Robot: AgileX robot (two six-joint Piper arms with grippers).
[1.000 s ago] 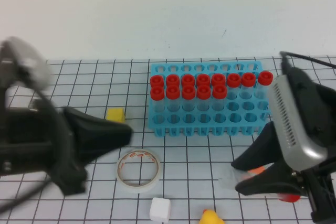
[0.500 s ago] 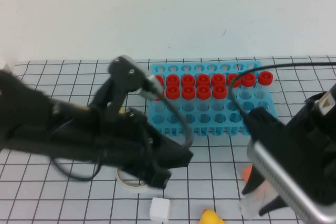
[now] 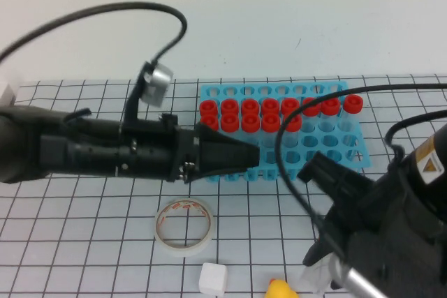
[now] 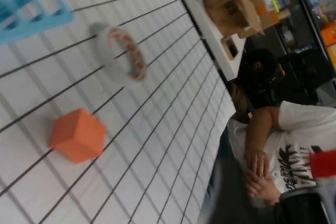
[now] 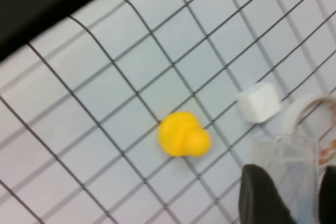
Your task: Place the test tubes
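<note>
Tubes (image 3: pixel 250 116) with red caps stand upright in the rack (image 3: pixel 307 160) on the gridded tabletop (image 3: pixel 105 242). Right gripper (image 5: pixel 293 174), near the front edge, has its jaws clamped on a clear tube (image 5: pixel 283 153) lying along them. Left gripper (image 3: pixel 248 155) points at the rack; whether it is open I cannot tell.

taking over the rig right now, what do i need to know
Grippers: the left gripper is over the near-left part of the blue rack. The right gripper is at the table's near right, shut on a clear test tube.
Done: red-capped tubes stand in the rack's far rows.
Left: seat the held tube in a free hole. The near rows are open.
</note>
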